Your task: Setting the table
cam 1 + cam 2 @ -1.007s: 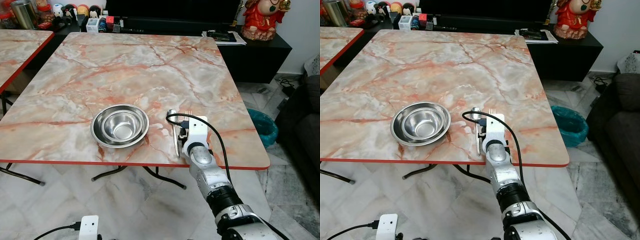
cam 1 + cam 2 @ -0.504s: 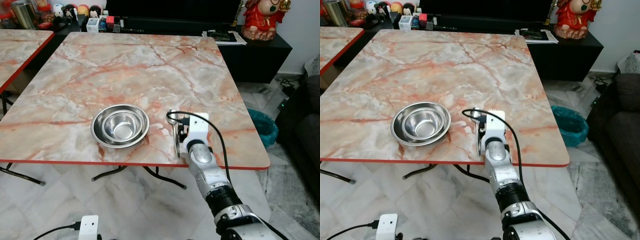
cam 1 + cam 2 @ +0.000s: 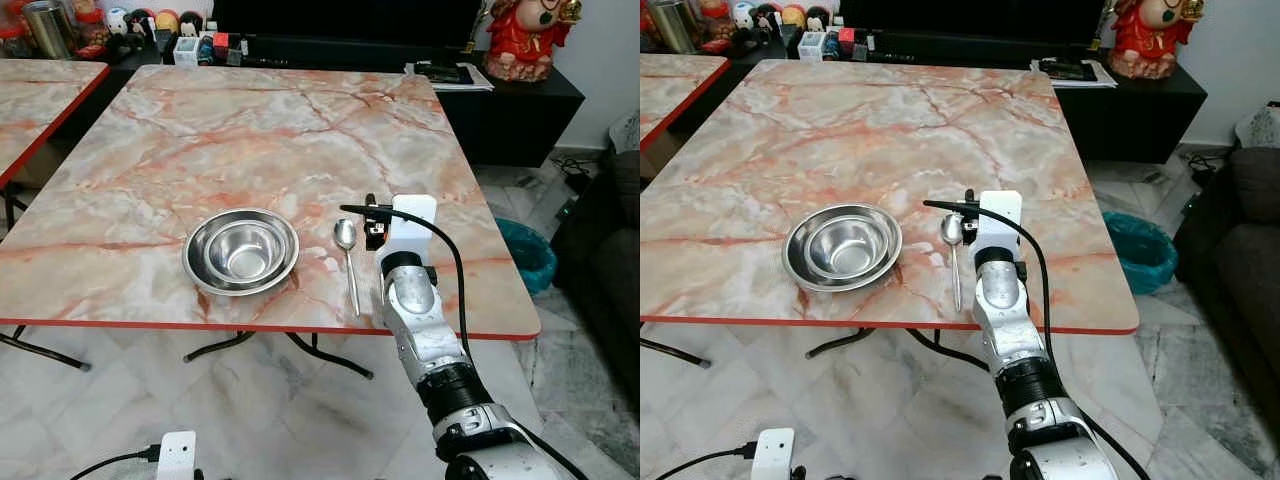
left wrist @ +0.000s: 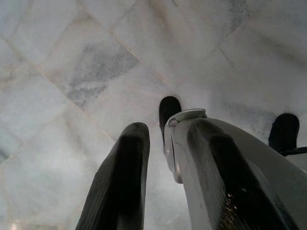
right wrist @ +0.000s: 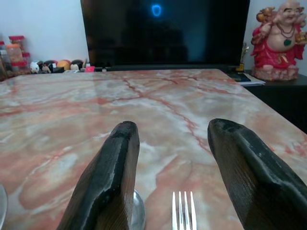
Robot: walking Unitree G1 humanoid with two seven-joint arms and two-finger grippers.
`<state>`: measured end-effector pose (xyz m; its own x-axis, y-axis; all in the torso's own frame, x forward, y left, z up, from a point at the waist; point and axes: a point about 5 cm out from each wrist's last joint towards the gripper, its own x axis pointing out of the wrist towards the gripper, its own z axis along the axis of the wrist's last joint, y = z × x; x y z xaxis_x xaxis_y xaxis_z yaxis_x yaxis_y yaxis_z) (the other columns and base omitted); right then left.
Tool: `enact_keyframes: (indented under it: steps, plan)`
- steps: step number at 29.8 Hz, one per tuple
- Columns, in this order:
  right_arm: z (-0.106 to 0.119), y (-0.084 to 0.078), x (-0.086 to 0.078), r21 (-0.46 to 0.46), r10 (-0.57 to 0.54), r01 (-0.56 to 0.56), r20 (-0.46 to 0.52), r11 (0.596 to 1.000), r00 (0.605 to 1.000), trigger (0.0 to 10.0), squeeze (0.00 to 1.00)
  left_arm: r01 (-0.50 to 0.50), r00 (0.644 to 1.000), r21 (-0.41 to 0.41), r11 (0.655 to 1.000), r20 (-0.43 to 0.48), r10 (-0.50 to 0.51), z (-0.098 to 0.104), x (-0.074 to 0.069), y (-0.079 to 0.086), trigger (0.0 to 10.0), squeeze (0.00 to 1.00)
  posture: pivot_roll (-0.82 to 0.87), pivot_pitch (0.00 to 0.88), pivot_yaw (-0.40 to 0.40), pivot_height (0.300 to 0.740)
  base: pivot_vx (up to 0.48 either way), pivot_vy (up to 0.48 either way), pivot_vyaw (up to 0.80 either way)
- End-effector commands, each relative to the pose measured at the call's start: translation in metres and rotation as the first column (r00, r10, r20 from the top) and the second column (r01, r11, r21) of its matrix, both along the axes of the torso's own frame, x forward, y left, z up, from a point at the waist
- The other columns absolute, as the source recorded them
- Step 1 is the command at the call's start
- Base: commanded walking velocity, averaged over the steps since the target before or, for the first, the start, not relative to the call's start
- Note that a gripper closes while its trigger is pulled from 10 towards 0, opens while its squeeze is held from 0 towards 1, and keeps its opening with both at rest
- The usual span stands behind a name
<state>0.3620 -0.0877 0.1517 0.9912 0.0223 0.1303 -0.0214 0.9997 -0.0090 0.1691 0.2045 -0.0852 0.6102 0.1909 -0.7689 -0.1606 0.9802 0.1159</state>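
**Spoon and fork laid; right claw drawn back and open**

Change noted: a second ago the right arm lay over the cutlery and covered most of the fork. Now the spoon (image 3: 347,258) lies in full sight at centre frame of the left eye view, bowl toward the far edge, handle toward the near red edge, just right of the steel bowl (image 3: 240,250) and not touching it. The right claw (image 5: 175,163) has lifted and moved back; its two black fingers stand well apart with nothing between them. In the right wrist view the fork (image 5: 183,211) tines show at the bottom of the frame, flat on the marble between the fingers, beside the spoon's bowl.

Meaning for the task, as a judgement: this place setting looks laid, with bowl, spoon and fork side by side near the front edge. Remaining work is likely withdrawal of the arm, or a further setting.

Left claw (image 4: 168,158): hangs over the floor tiles (image 4: 96,72); nothing sits between its fingers.

Surface: square tabletop (image 3: 280,130), pink-orange marble pattern, red rim.

Room: dark television cabinet (image 3: 520,110) along the upper frame, red figurine (image 3: 522,38) at upper right, teal bin (image 3: 528,252) at right, a second tabletop (image 3: 40,90) at upper left.
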Motion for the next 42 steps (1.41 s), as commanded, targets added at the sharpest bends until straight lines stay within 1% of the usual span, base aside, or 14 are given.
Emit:
enact_keyframes:
  steps: [1,14,35,42]
  plan:
    - [0.0016,-0.0006,-0.0001,0.006,0.002,-0.002,0.014,1.0,1.0,10.0,0.0,-0.016,0.999,-0.023,1.0,-0.048,0.015,-0.0069,-0.0137,-0.003,10.0,0.0,0.1,0.088,-0.041,0.715,0.0,0.345,0.0]
    - [0.0042,-0.0035,0.0011,0.009,0.001,-0.001,0.031,1.0,1.0,10.0,0.0,-0.024,0.999,-0.023,0.999,-0.049,0.023,-0.0069,-0.0142,-0.001,10.0,0.0,0.1,0.093,-0.039,0.715,0.0,0.345,0.0]
    - [0.0032,0.0023,-0.0004,0.019,0.021,-0.022,0.034,1.0,0.999,10.0,0.0,-0.032,0.999,-0.013,0.999,-0.044,0.032,-0.0057,-0.0135,0.0039,10.0,0.0,0.1,0.096,-0.027,0.715,0.0,0.389,0.0]
    - [0.0017,0.0037,-0.0007,0.021,0.025,-0.026,0.029,0.999,0.999,10.0,0.0,-0.028,0.999,-0.006,1.0,-0.038,0.028,-0.0041,-0.0109,0.0069,10.0,0.0,0.1,0.098,-0.022,0.715,0.0,0.419,0.0]
